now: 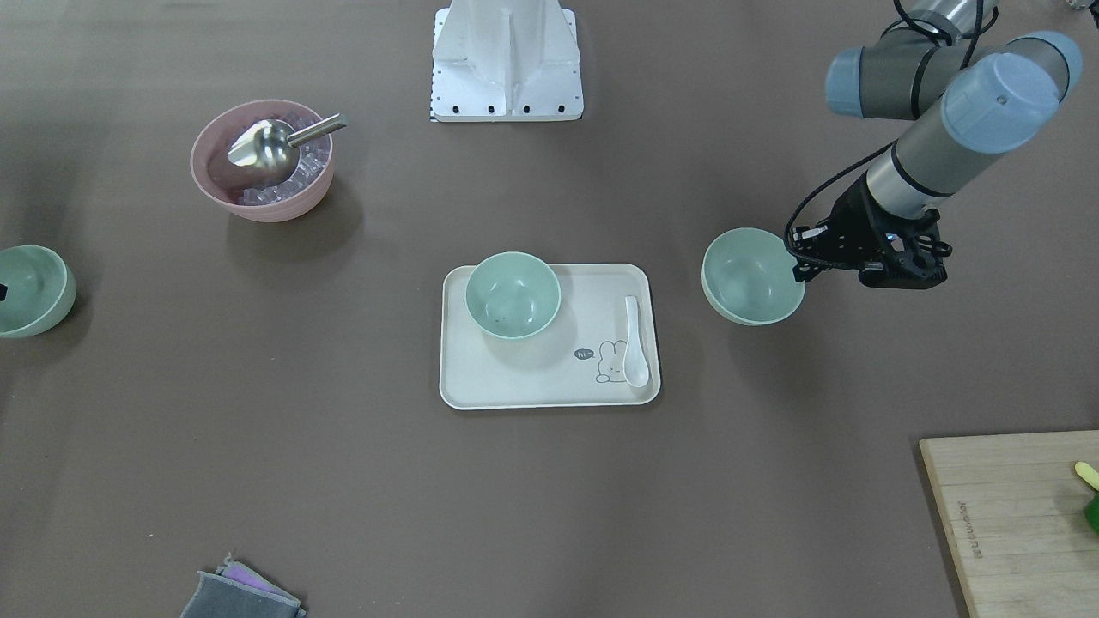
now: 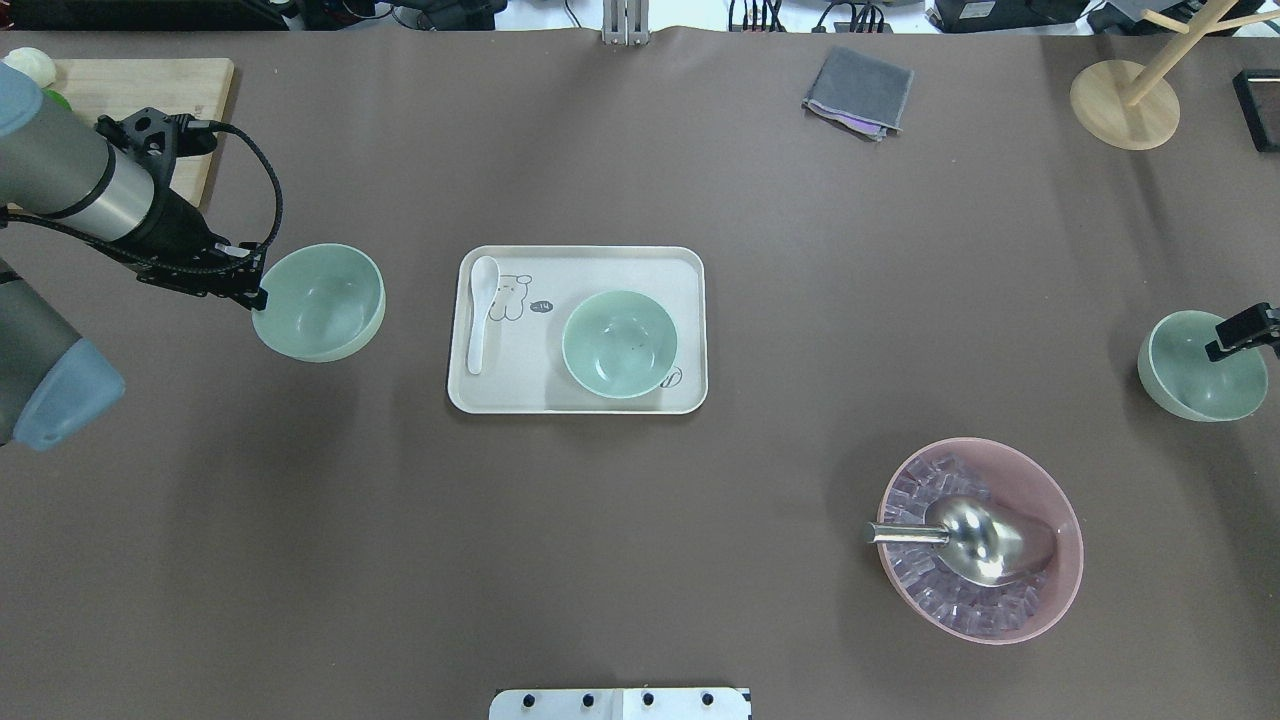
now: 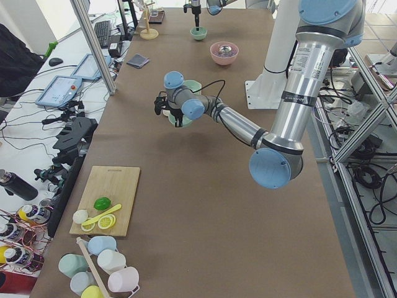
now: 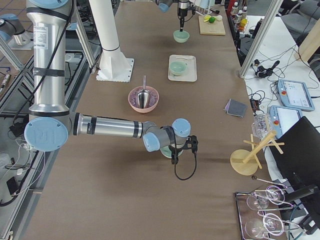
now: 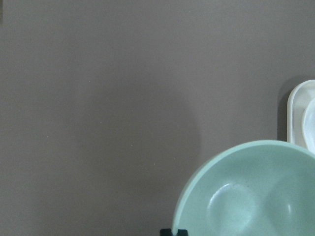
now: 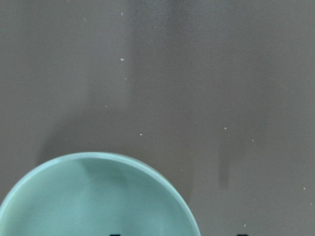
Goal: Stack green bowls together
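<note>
Left gripper (image 2: 255, 292): clamped on nine-o'clock green bowl (image 2: 325, 305) rim, likely for stacking into centre green bowl (image 2: 620, 345). Right gripper (image 2: 1215, 350): over three-o'clock green bowl (image 2: 1195, 375) rim; open.

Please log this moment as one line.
left gripper: shut on left bowl rim | right gripper: open astride right bowl rim | middle bowl: on tray

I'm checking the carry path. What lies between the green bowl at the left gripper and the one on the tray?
Overhead view: bare table, then the tray rim and a white spoon lying on it.
</note>
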Available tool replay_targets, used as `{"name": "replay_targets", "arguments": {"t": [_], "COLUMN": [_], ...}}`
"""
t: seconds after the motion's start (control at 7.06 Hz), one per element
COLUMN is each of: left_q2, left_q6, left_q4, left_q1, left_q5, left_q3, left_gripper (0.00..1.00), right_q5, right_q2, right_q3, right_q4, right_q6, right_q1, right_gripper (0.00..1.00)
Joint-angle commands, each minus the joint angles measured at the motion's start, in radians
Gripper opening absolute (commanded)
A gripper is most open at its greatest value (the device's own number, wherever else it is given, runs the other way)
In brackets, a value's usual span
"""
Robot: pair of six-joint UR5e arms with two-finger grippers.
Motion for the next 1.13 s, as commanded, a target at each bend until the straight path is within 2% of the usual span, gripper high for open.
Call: {"name": "replay_targets", "arguments": {"t": [0.0, 0.42, 0.85, 0.99], "left_q2": [0.0, -0.002, -0.033, -0.034], "left_q6": [0.0, 0.0, -0.001, -0.001], "left_q4": [-0.001, 0.0, 0.028, 0.028], "left_q1": [0.0, 0.001, 0.0, 0.001], "left_q5": [0.0, 0.0, 0.0, 0.001], "left_q3": [0.0, 0.0, 0.001, 0.001], "left_gripper": [0.0, 0.0, 0.0, 0.0], "right_q5": [-0.002, -0.003, -0.005, -0.005], "right_q2": [-0.014, -0.054, -0.054, -0.055], "right_q3": [0.001, 0.049, 0.049, 0.053], "right_q4": [-0.002, -0.003, -0.003, -0.003], "right_q6": [-0.002, -0.002, 0.0, 0.0], "right_q1": [0.001, 0.003, 0.001, 0.001], "right_gripper": [0.45, 0.28, 0.27, 0.22]}}
